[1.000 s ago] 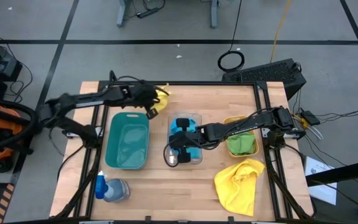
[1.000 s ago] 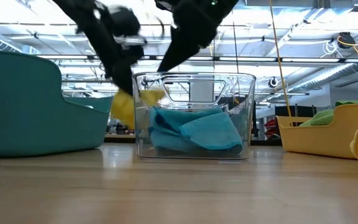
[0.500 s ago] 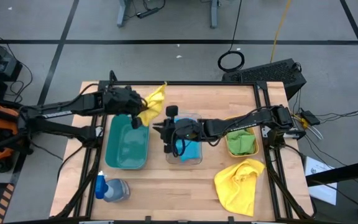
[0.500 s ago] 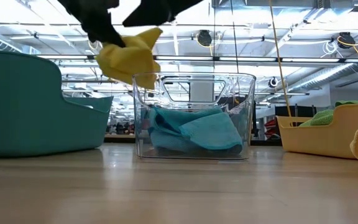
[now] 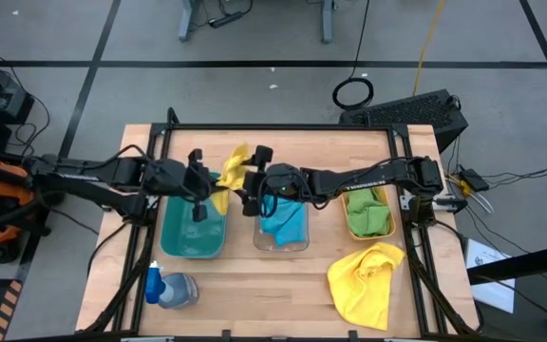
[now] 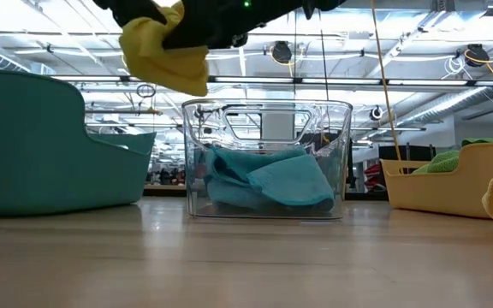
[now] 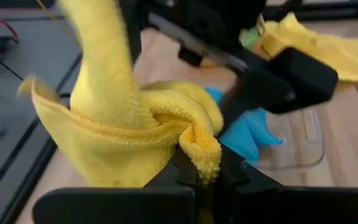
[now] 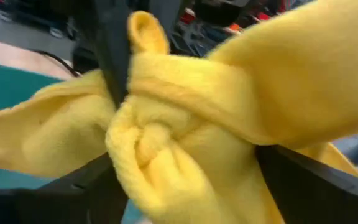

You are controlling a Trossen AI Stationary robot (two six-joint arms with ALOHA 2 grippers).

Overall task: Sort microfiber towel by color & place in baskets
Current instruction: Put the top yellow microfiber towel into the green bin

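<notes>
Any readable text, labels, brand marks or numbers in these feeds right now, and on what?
None readable.
Spray bottle: any label is too small to make out.
Papers on the floor beside the table: print too small to read.
Baskets and towels: no markings visible.

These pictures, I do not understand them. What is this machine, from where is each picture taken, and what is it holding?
It is a robot with two dark arms at a wooden table. One picture looks down from above, one looks level across the tabletop, and two come from cameras on the wrists. On the table stand a teal basket, a clear basket with a blue towel and an orange-yellow basket with a green towel. A second yellow towel and a spray bottle lie nearby. The left hand is shut on a yellow towel, held in the air. The right hand is open around that towel.
</notes>
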